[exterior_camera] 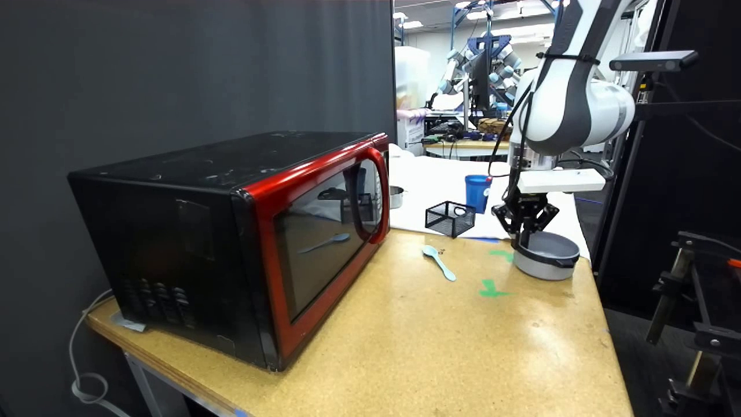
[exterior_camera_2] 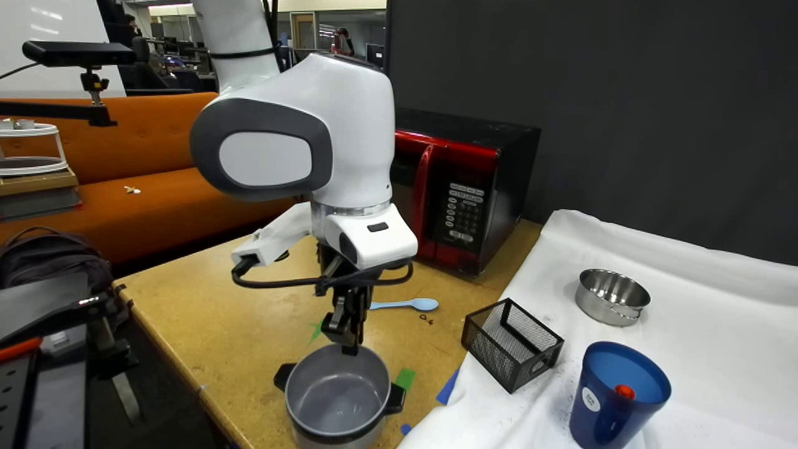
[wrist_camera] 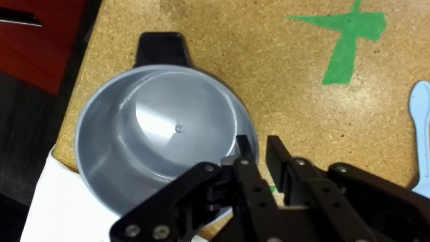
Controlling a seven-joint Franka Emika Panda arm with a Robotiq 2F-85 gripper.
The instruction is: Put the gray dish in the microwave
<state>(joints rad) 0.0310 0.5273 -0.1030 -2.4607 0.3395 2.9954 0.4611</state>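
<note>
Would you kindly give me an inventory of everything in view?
Table: one, tan, foreground
Cloth: one, white, overlapping the table
Gray dish: one, gray and black, near the table's edge
Microwave: one, black and red, on the table
Spoon: one, light blue, between dish and microwave
Basket: one, black, at the cloth's edge
Cup: one, blue, on the cloth
Red item: one, red, in the cup
Bowl: one, silver, on the cloth
Tape: several pieces, green and blue, on the table
Sofa: one, orange, beyond the table
Bag: one, dark, by the sofa
Farther back: too cluttered to count
Arm: one, white and gray, above the table
Gripper: one, black, slightly open, at the dish's rim
</note>
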